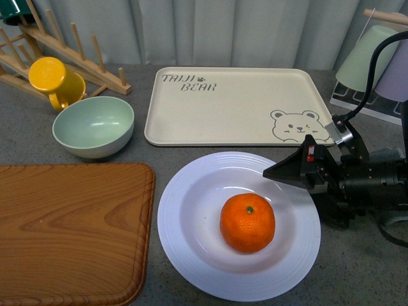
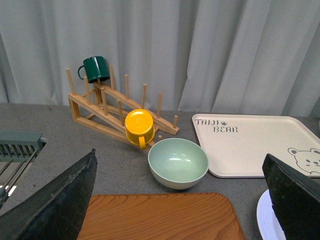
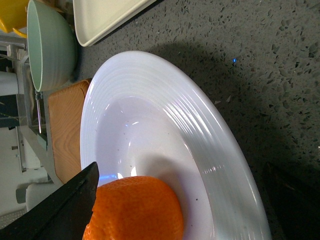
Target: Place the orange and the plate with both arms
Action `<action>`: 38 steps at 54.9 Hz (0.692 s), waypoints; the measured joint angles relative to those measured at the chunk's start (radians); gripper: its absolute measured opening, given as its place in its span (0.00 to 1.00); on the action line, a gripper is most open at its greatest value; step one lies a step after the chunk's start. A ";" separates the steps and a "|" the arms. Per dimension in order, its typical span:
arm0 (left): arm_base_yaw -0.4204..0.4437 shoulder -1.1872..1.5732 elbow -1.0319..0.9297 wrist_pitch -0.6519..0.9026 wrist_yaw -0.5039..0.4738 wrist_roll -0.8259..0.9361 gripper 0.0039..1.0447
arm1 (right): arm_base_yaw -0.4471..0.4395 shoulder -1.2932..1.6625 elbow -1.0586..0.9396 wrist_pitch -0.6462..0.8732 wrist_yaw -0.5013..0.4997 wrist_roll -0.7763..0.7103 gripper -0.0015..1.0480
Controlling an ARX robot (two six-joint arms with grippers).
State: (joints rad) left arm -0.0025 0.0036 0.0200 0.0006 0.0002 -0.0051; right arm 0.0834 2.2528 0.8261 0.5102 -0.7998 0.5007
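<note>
- The orange (image 1: 247,223) sits in the plate (image 1: 185,255); the right fingers (image 1: 290,171) hang spread and empty at its rim.
- Best to close them on the rim and shift the plate.
- The left fingers (image 2: 65,195) are spread too.

Wide-spread left tool (image 2: 179,155), green bowl (image 2: 178,164) beyond

In the front view, the right arm (image 1: 373,182) is being cut off by the right picture edge, and the plate (image 1: 191,255) rim is being partly covered by it. In the right wrist view, the orange (image 3: 140,207) is being cropped by the picture edge and partly masked by a black gripper finger (image 3: 60,215). In the left wrist view, only a sliver of the plate (image 2: 267,225) is being shown.
</note>
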 joint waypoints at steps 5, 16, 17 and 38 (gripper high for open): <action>0.000 0.000 0.000 0.000 0.000 0.000 0.94 | 0.000 0.000 0.000 0.004 0.002 0.007 0.91; 0.000 0.000 0.000 0.000 0.000 0.000 0.94 | -0.003 0.000 0.000 0.003 0.014 0.013 0.76; 0.000 0.000 0.000 0.000 0.000 0.000 0.94 | -0.003 0.000 0.000 0.003 0.015 0.013 0.74; 0.000 0.000 0.000 0.000 0.000 0.000 0.94 | -0.004 0.000 -0.002 -0.001 -0.011 0.016 0.07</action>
State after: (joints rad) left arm -0.0025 0.0036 0.0200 0.0006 0.0002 -0.0051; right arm 0.0795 2.2524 0.8238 0.5091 -0.8112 0.5163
